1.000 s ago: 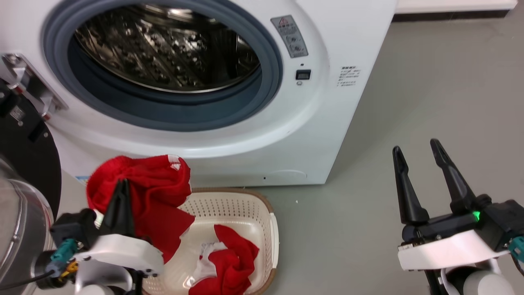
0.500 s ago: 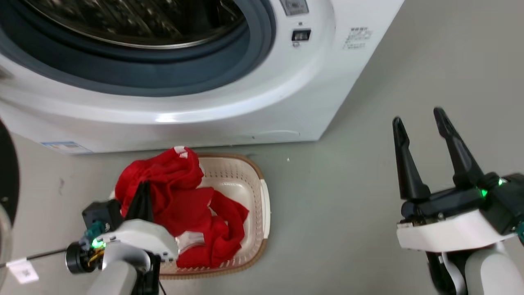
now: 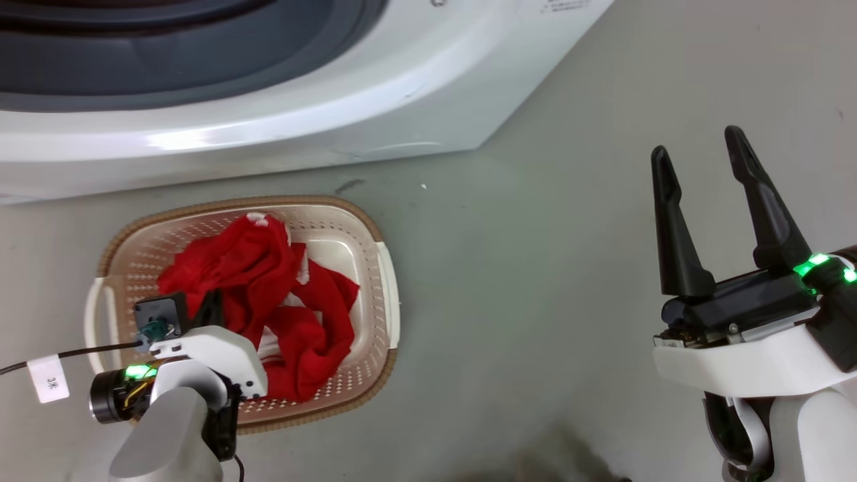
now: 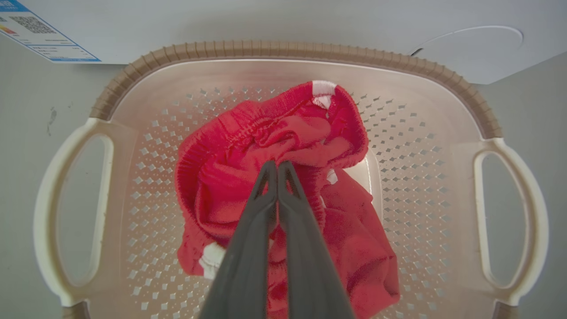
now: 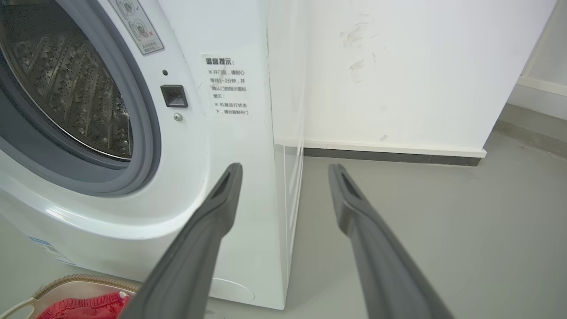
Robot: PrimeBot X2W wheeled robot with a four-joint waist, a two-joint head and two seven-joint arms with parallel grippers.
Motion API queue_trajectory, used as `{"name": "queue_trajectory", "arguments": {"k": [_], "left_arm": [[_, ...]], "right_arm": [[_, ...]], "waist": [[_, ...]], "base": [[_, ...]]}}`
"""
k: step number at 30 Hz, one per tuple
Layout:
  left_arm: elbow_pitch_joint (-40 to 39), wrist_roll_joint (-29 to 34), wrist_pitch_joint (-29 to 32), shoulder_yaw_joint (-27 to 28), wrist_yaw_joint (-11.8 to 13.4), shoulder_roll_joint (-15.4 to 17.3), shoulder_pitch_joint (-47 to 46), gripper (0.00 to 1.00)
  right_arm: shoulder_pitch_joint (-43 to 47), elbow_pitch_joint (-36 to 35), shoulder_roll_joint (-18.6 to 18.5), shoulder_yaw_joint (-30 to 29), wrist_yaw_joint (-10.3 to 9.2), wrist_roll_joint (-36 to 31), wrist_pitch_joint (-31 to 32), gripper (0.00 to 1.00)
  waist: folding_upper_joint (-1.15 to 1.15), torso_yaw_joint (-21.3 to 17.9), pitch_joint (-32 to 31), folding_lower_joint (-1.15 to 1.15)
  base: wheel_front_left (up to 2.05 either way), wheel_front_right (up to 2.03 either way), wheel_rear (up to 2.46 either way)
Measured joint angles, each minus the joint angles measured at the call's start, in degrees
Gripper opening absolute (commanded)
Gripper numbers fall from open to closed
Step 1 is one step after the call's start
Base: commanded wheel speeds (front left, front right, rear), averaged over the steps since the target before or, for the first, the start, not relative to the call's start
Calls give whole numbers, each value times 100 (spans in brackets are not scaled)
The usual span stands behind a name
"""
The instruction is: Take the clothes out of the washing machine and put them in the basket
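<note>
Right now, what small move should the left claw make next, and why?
Probably open the left claw: it is shut on the clothes, which already lie inside the basket, so releasing should leave them there.

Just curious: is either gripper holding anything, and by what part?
The left gripper pinches the clothes at a bunched middle fold, in the basket. The right gripper: open, empty.
</note>
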Motion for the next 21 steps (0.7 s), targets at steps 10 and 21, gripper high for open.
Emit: {"name": "queue_trajectory", "arguments": {"k": [10,21], "left_arm": [[884,91,-10,325,-105,-132,-174,0],[1383,93,-16,704,-304,-379,-162,100]], "right_arm": [[-78,42,0,0,0,44,-101,100],[-57,331,2,-35,0,14,-127,100]], "waist": [[0,-223,378,0],[0,-94,-39,-1]], "base": [[0,0,0],[0,0,0]]}}
